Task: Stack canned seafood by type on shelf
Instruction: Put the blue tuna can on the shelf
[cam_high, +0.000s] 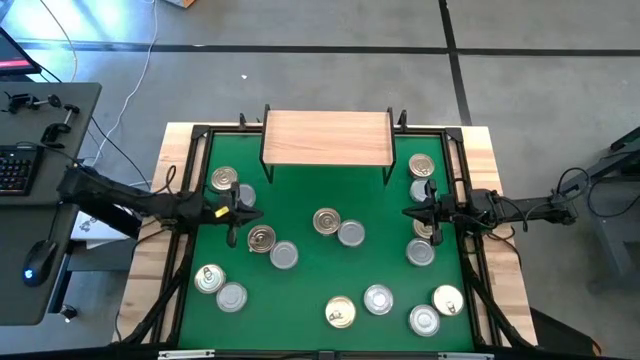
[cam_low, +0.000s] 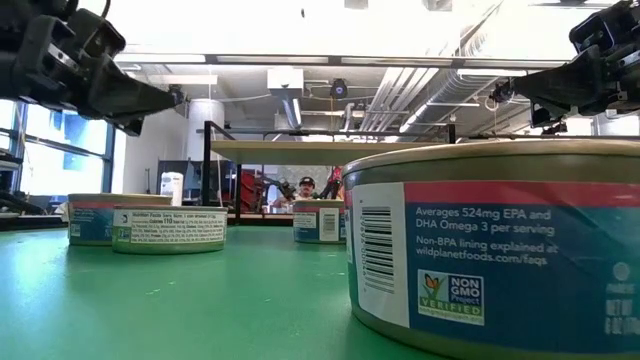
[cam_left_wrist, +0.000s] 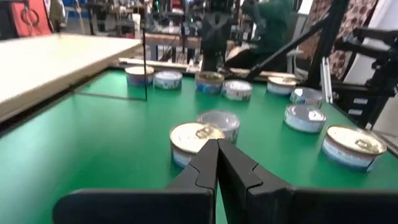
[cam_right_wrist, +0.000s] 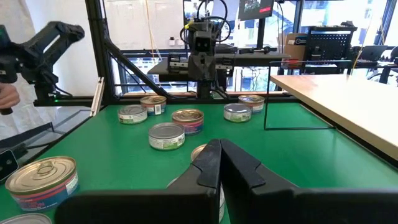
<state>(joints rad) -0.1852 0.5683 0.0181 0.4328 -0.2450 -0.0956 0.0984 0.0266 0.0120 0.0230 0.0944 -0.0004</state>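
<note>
Bench: bright green top, pale wood border, black frame rails.
Shelf: light-wood rectangular board with fine grain, on thin black metal legs.
Round flat tins: some had gold-toned lids, others plain silver lids; side labels were teal with a pink-red upper band, white lettering and a white barcode panel.
Left gripper and right gripper: matt black fingers.
Floor: grey with dark lines.

left tool closed, right tool closed, facing inward
</note>
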